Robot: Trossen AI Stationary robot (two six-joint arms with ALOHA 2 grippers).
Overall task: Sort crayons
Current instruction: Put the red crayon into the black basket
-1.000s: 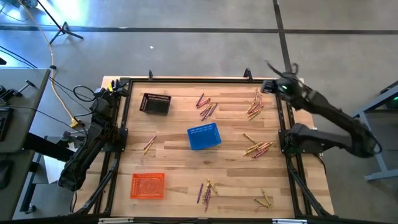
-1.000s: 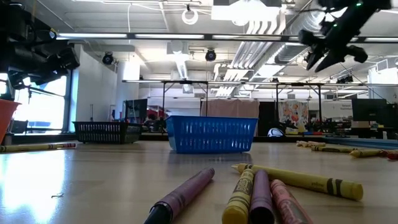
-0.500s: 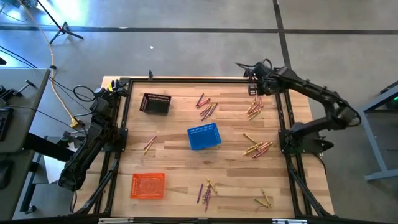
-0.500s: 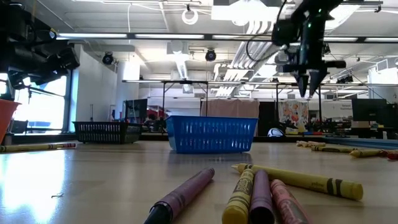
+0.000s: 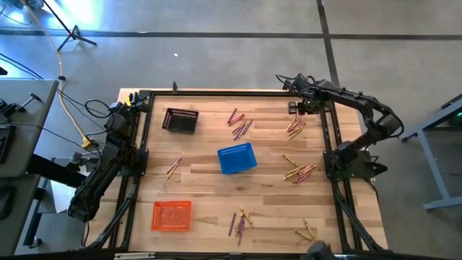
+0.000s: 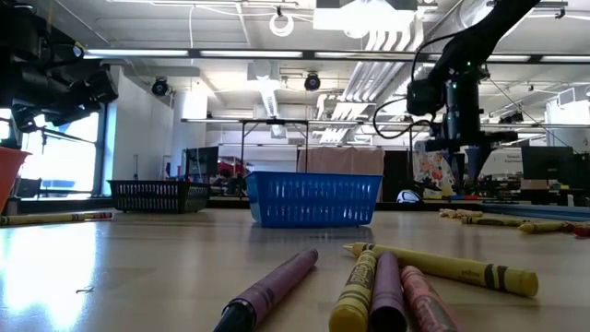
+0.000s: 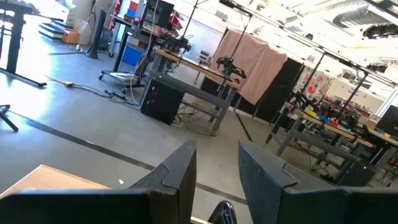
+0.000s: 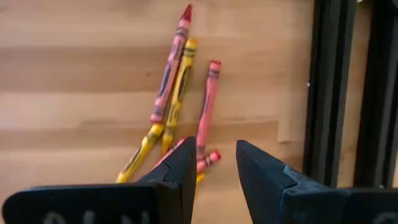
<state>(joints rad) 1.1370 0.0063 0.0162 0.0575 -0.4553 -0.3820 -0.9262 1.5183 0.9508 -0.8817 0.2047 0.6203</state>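
The crayons lie in loose groups on the wooden table: far middle (image 5: 239,123), far right (image 5: 296,124), right (image 5: 297,172), left (image 5: 173,167), near middle (image 5: 238,220) and near right (image 5: 307,232). My right gripper (image 5: 297,108) hangs over the far-right group, pointing down, open, with nothing between its fingers (image 8: 216,165). Its wrist view shows a red crayon (image 8: 171,74), a yellow one (image 8: 181,81) and a pink one (image 8: 208,102) lying flat below it. My left gripper (image 7: 216,168) is open and empty, with its arm (image 5: 108,155) folded at the table's left edge.
A black mesh basket (image 5: 180,120) stands far left, a blue one (image 5: 237,158) mid-table and an orange one (image 5: 172,215) near left. The table's dark frame rail (image 8: 326,93) runs close beside the far-right crayons.
My right gripper has come down from high over the table's far right corner toward the far-right crayons. It has tipped from a forward slant to pointing almost straight down. Its fingers keep the same gap. The crayons lie as before.
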